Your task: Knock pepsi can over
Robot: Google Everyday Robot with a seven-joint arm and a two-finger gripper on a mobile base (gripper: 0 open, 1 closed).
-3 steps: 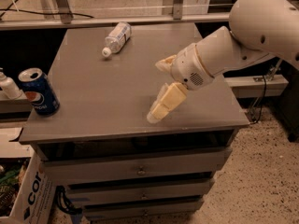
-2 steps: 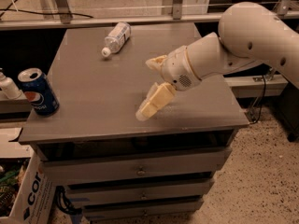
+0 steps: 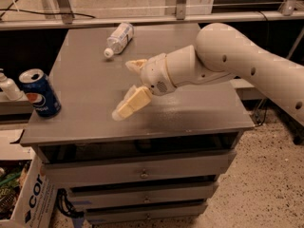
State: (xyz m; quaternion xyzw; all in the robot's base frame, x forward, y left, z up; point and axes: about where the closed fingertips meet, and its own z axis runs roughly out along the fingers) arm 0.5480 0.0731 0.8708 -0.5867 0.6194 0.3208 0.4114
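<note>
The small dark-blue aluminium pepsi can [image 3: 40,93] stood upright at the outer edge of the grey table [image 3: 190,115], well apart from the end effector [image 3: 122,89] and off on the side toward which its fingertips pointed. Nothing touched the can. The end effector hung low over the middle of the table with its two cream fingers [image 3: 132,102] spread apart, holding nothing; whether the lower finger brushed the tabletop was hard to say. Beyond the end effector, toward the far edge, a clear plastic bottle [image 3: 118,38] lay on its side. The step in hand looked like the approach. The next move probably called for a sideways sweep across the bare tabletop, striking the can high on its wall so that it would tip rather than slide off the edge.
</note>
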